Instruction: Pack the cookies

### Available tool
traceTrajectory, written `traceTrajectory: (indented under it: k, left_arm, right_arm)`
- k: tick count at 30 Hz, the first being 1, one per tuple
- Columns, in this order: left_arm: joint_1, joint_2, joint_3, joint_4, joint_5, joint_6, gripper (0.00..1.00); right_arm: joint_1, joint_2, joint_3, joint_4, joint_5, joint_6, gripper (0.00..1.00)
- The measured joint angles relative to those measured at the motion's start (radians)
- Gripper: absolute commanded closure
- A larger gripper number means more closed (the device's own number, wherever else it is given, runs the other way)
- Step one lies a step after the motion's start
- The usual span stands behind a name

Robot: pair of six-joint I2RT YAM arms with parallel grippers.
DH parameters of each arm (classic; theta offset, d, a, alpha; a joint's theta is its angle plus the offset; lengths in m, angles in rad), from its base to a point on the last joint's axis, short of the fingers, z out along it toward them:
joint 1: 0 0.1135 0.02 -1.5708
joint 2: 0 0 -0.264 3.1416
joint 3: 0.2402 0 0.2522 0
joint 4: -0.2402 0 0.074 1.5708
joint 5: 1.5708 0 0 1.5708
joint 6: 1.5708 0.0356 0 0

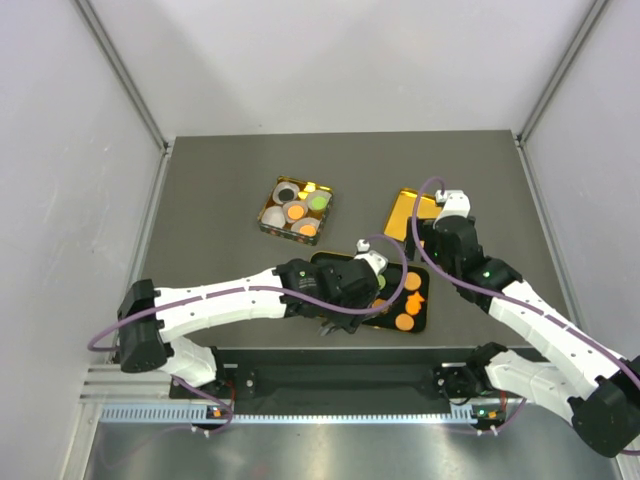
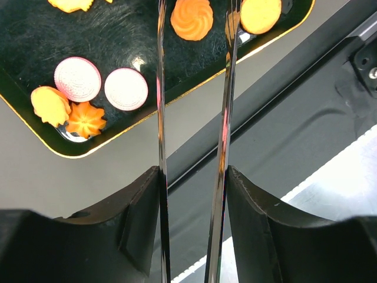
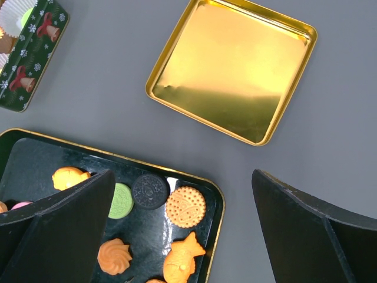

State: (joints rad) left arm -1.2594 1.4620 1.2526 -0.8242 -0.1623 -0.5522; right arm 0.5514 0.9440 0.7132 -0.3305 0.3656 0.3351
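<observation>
Two robot arms reach over a dark table. Most of the cookies, orange, pink and green, lie on a black tray near the table's front edge. A few sit in paper cups inside a green tin farther back. The left gripper hangs over the tray, its thin metal blades apart with nothing caught between them. The right gripper gapes wide near an upturned gold lid.

My claw gapes wide beside the black tray of cookies, with the gold square lid lying just beyond.
</observation>
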Motion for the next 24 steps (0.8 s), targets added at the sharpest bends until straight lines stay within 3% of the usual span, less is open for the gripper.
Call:
traceTrajectory:
  k: [24]
  left_arm:
    - [-0.003, 0.042, -0.005, 0.001, -0.009, 0.002, 0.48]
  right_arm:
    - [0.0, 0.0, 0.0, 0.0, -0.001, 0.0, 0.0]
